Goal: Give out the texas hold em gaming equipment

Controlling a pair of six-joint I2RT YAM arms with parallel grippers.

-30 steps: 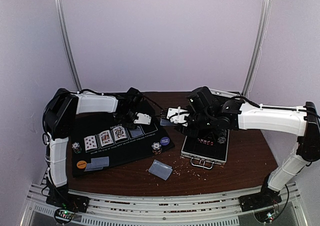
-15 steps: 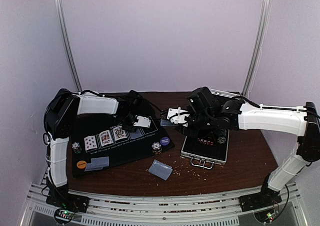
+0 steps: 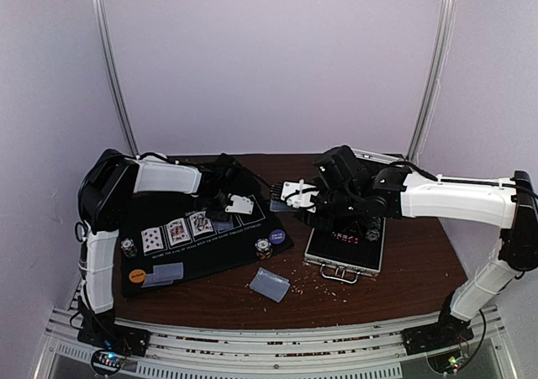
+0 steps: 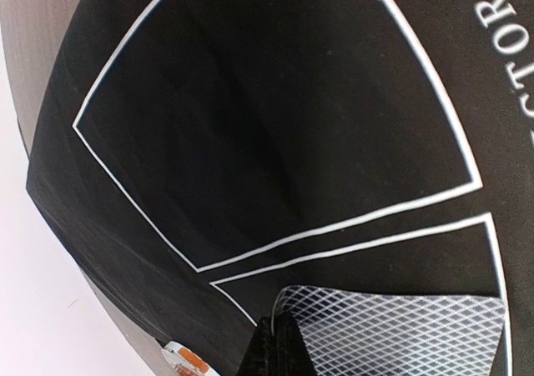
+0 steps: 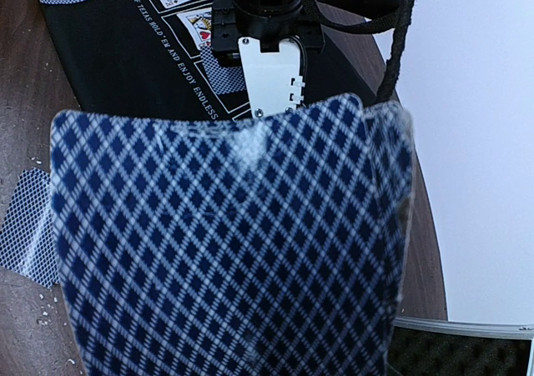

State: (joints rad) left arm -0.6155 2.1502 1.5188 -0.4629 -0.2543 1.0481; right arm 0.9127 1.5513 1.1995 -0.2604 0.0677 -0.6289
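Right hand (image 3: 282, 199) gripping cards (image 5: 225, 251), mat (image 3: 210, 255) beyond

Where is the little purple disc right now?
In the overhead view, the purple disc lies at the black mat's near right corner, just beside a chip stack and left of the silver case.

bowed card (image 5: 225, 251) hides right claw (image 3: 284, 199) in wrist view, face-down card (image 4: 392, 334) cut by bottom edge
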